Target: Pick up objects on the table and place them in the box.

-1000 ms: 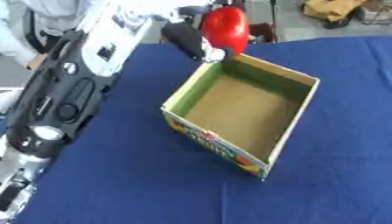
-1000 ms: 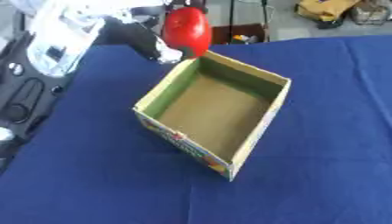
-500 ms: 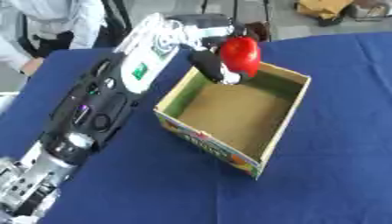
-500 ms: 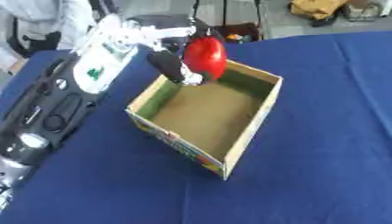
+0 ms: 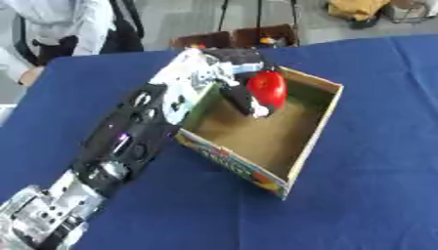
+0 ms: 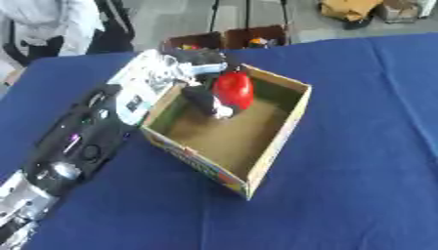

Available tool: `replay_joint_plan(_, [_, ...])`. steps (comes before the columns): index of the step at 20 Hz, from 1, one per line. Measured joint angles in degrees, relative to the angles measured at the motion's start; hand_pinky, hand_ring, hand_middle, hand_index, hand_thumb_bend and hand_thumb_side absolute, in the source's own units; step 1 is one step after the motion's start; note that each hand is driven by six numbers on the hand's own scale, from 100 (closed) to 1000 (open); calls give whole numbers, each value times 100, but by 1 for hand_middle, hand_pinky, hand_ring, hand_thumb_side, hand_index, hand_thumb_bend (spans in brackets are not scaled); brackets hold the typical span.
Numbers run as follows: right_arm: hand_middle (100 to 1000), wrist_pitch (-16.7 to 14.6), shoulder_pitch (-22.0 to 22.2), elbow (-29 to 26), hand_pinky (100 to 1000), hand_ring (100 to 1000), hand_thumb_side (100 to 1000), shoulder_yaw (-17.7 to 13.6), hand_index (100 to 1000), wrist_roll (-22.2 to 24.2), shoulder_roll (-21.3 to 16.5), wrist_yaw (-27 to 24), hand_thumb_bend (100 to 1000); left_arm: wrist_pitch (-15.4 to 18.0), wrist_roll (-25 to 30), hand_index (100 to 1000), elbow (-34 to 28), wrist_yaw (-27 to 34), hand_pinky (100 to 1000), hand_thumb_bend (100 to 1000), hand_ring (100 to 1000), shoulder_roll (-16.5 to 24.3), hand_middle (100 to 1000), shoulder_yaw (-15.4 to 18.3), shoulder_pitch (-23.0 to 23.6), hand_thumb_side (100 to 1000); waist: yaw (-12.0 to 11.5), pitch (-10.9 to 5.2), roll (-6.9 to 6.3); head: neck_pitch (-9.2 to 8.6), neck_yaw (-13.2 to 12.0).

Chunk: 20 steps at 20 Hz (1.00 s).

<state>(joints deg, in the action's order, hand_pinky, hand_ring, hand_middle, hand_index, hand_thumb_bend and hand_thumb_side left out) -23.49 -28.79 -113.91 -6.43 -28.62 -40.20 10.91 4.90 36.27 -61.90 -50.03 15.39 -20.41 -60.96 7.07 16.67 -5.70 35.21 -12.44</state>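
Observation:
My left hand point(image 5: 241, 93) reaches in from the left over the near-left wall of an open cardboard box point(image 5: 315, 132). Its black fingers are curled round a red, rounded object point(image 5: 267, 88), held above the brown box floor near the far end. The box has a colourful printed front wall point(image 5: 229, 160) and sits on the blue tablecloth. No other loose object shows on the cloth. My right hand appears in neither view.
Blue cloth point(image 5: 368, 195) covers the table around the box. Beyond the far table edge stand dark crates point(image 6: 224, 38) on a grey floor, and a person in a light top point(image 5: 60, 19) is at the upper left.
My left hand has carried the red object from above the box's far-left rim inward over the box interior. The camera view has also shifted.

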Motion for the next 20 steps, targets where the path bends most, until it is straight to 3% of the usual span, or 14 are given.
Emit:
replay_joint_plan(6, [736,0,0,0,754,748,1000,11,807,10,15,-1,100,178,-238,760,252,-585,270,100,571,-136,628,-23,-2,397,0,0,0,-18,-7])
replay_joint_plan(9, [736,0,4,0,754,748,1000,11,807,10,15,-1,100,263,-253,850,282,-752,340,186,656,-173,740,-23,-11,447,-3,0,0,-49,-7])
replay_joint_plan(13, [736,0,7,0,754,748,1000,11,807,11,16,-1,100,387,-133,938,283,-853,454,278,757,-182,822,-24,-24,520,-5,0,0,-57,-7])
replay_joint_plan(18, [737,1,12,0,754,749,1000,11,807,12,16,-1,100,461,50,977,256,-945,660,376,884,-211,862,-60,-9,584,-16,0,0,-60,-2])
replay_joint_plan(20, [737,1,16,0,754,749,1000,10,807,12,16,-1,100,467,109,1000,260,-976,803,428,966,-250,908,-125,90,613,-20,0,0,-63,2])
